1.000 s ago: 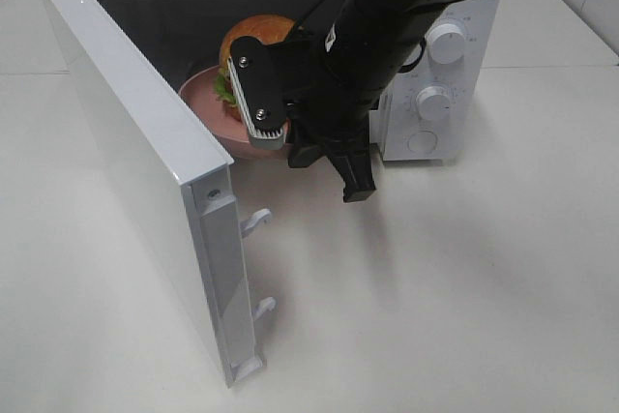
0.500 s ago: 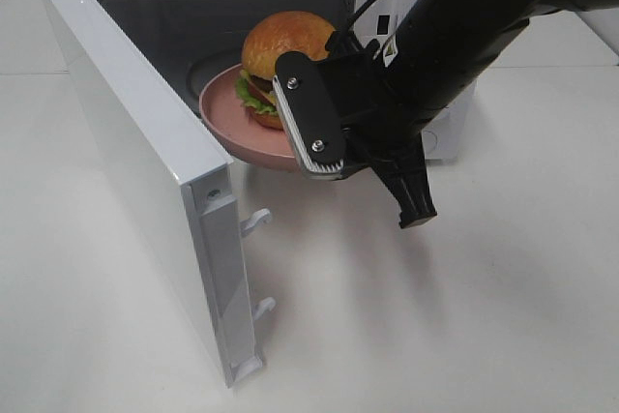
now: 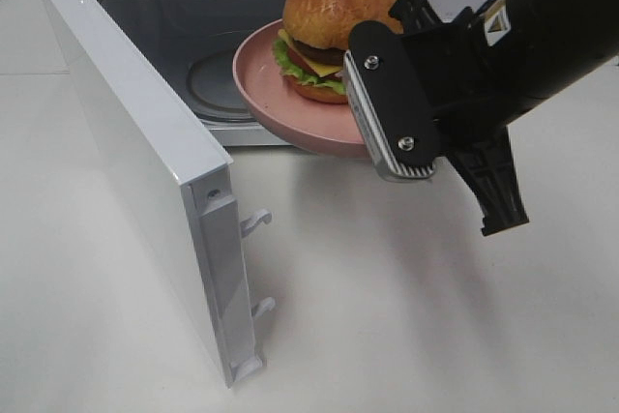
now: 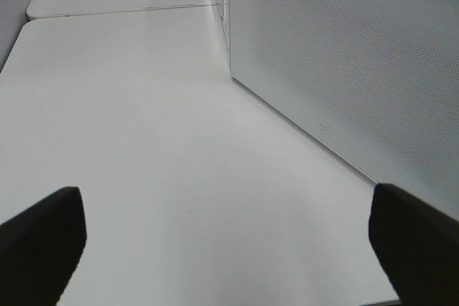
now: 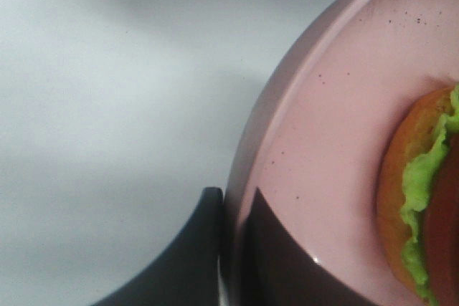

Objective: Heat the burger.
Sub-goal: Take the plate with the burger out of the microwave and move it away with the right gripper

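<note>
This looks like a robot test bench or lab set up as a mock kitchen, not a lived-in home. A boxy white microwave oven (image 3: pixel 426 65) with its hinged white door (image 3: pixel 145 171) swung wide open stands alone on a plain, matte white tabletop (image 3: pixel 387 316), whose panels meet at visible seams. A bulky black robot arm (image 3: pixel 542 36) with a cable reaches over the surface. The left wrist view shows only more bare white tabletop (image 4: pixel 158 141) beside a perforated white metal panel (image 4: pixel 358 55)
</note>
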